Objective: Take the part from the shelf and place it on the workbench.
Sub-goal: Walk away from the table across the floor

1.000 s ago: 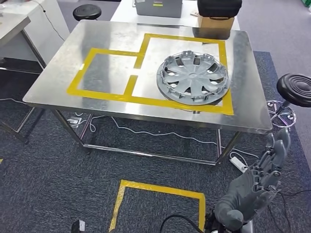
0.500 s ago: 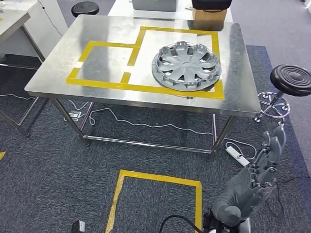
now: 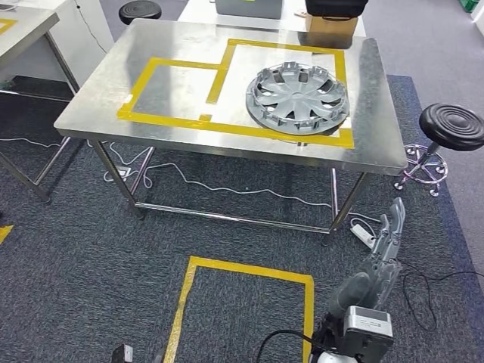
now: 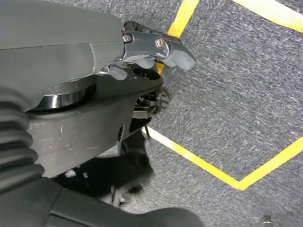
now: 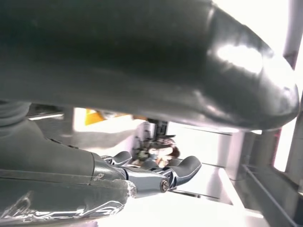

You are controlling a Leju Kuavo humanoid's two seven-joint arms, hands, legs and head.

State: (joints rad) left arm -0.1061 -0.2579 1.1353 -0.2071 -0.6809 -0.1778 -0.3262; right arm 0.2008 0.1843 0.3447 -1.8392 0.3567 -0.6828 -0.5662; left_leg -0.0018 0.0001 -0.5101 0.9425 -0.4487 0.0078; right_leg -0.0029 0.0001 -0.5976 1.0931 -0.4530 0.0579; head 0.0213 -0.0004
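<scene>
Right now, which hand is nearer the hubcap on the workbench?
Right. The right hand hangs low beside the bench's near right leg, below the hubcap. The left hand hangs over the floor.

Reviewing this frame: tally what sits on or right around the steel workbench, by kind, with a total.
Grey plastic wheel cover on the steel workbench: 1
Black round stools: 2
Brown cardboard box: 1
White power strip on the carpet: 1
Total: 5

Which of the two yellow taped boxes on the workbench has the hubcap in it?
The larger box on the right; the hubcap lies inside it.
</scene>
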